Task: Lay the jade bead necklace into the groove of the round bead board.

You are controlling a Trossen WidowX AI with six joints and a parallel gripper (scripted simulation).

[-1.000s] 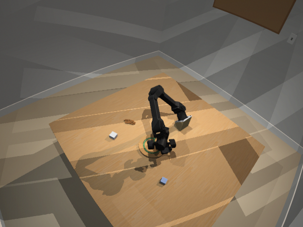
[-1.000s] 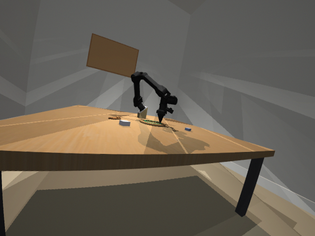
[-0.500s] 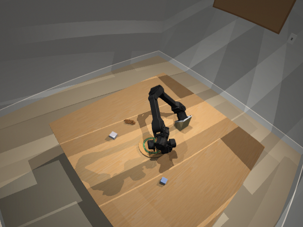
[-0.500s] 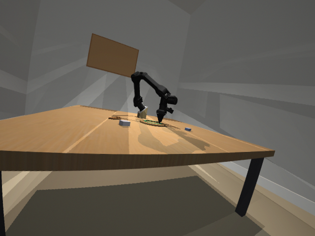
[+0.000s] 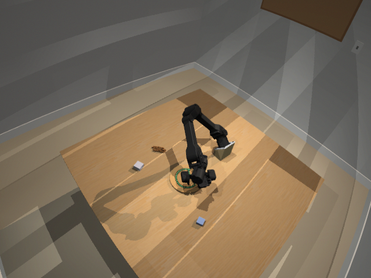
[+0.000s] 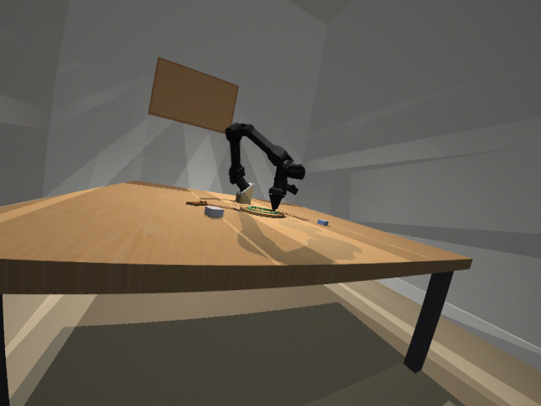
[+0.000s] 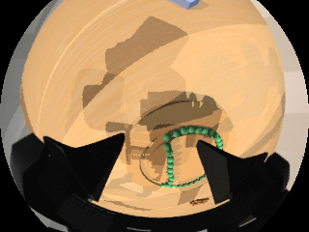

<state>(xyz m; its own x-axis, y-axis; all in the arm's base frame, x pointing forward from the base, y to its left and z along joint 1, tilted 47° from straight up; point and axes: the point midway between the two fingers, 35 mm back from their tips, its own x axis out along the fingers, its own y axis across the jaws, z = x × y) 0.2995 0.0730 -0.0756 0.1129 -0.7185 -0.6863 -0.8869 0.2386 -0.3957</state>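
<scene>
In your wrist view the gripper (image 7: 160,155) stands wide open, its two dark fingers spread well apart with nothing between them. Between and just beyond the fingertips you see the jade bead necklace (image 7: 174,161) lying as a curved green line on the round bead board (image 7: 150,166); the beads' left side runs nearly straight and doesn't follow the board's ring, and part of the loop is hidden behind the right finger, so you cannot tell how much of the strand sits in the groove.

From the top view, the gripper (image 5: 199,178) hovers directly over the right part of the bead board (image 5: 177,186), and the necklace (image 5: 179,176) shows as a green arc on the board's left side. On the near side of the table (image 5: 254,209) lies a small blue block (image 5: 200,220), well apart from the board. To the left you see a pale grey block (image 5: 138,165), also well apart. Farther off, a small brown beaded cluster (image 5: 158,149) rests on the wood. Beyond the board stands the arm's base (image 5: 223,149), and far past the table a brown panel (image 5: 314,14) hangs on the wall.
</scene>
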